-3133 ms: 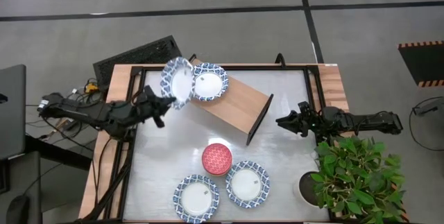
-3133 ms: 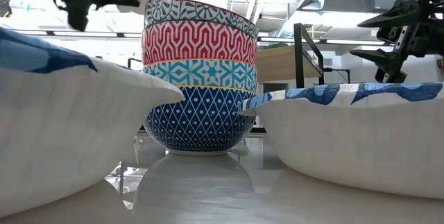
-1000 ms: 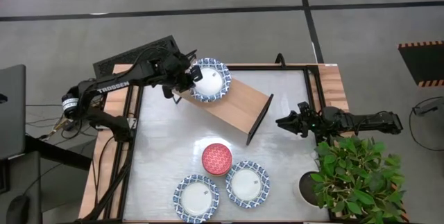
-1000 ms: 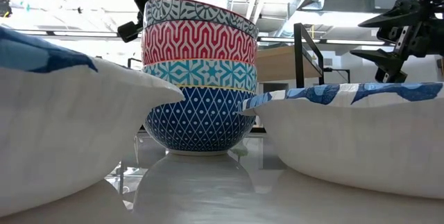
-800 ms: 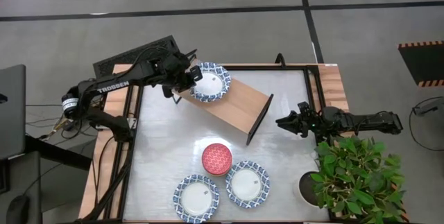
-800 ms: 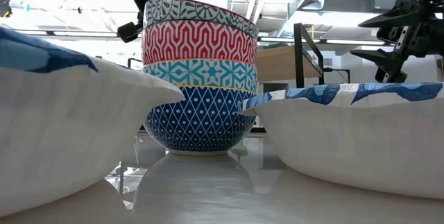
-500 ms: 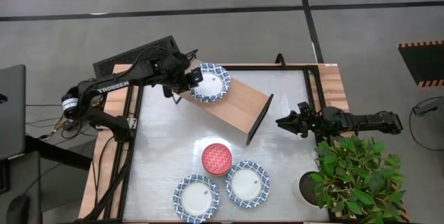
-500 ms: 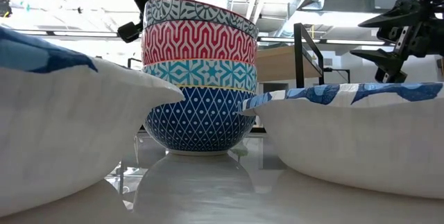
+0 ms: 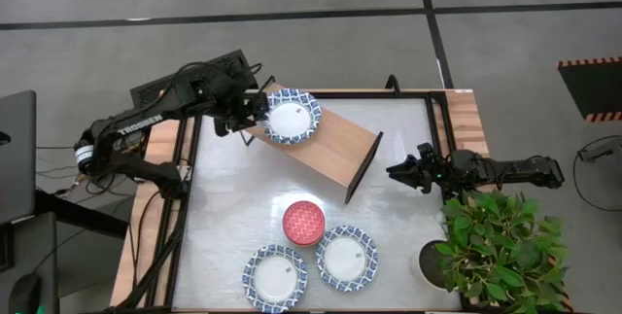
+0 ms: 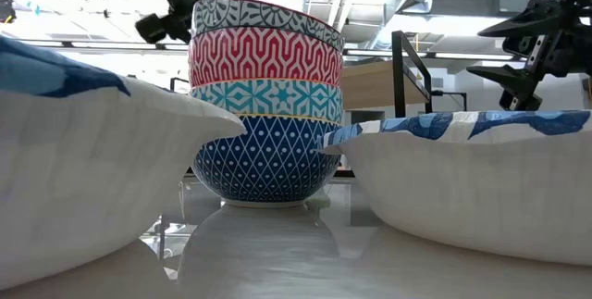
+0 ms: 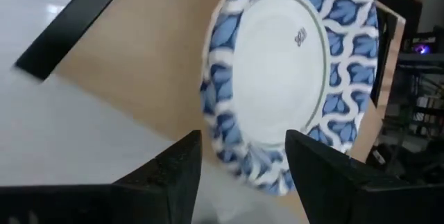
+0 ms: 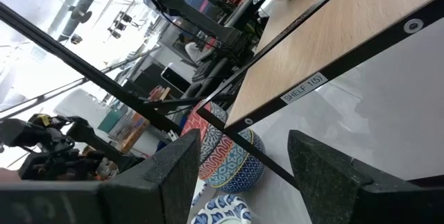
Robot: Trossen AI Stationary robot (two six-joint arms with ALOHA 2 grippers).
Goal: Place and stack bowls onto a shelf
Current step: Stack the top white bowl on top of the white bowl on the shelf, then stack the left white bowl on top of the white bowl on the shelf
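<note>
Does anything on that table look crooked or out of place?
Mostly tidy. The shelf sits at a slant to the table's edges, and its bowl rests at the far-left end beside the left gripper. Nothing looks spilled or broken.

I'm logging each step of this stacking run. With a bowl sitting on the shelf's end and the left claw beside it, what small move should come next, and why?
Probably draw the left claw back from the shelf and swing toward the table. Its fingers are open and empty beside the bowl on the shelf, while two white bowls and the red bowl sit unshelved on the table. The right claw waits at the table's right edge.
</note>
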